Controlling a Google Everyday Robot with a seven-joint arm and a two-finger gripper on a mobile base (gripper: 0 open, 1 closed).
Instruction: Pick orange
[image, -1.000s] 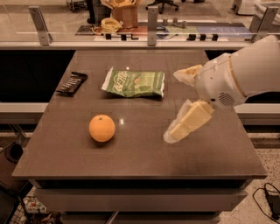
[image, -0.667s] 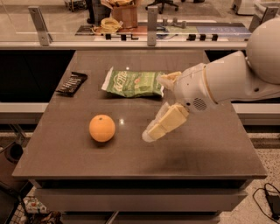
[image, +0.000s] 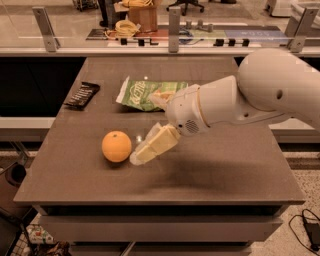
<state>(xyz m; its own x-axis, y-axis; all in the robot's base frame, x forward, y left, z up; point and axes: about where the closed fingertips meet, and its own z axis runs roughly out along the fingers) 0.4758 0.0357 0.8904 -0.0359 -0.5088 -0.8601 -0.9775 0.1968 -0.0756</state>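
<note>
The orange (image: 116, 146), round with dimpled skin, sits on the dark table (image: 225, 175) left of centre. My gripper (image: 144, 128) reaches in from the right on a white arm and is open. Its near cream-coloured finger (image: 152, 145) has its tip just right of the orange, close to it or touching it. The far finger (image: 159, 98) sits over the green snack bag. Nothing is held.
A green snack bag (image: 142, 92) lies behind the orange, partly hidden by the gripper. A black ribbed bar (image: 82, 95) lies at the table's far left edge. A glass railing with metal posts (image: 172, 25) runs behind the table.
The gripper has moved left across the table, from right of centre to just beside the orange. The orange and the bag have not moved.
</note>
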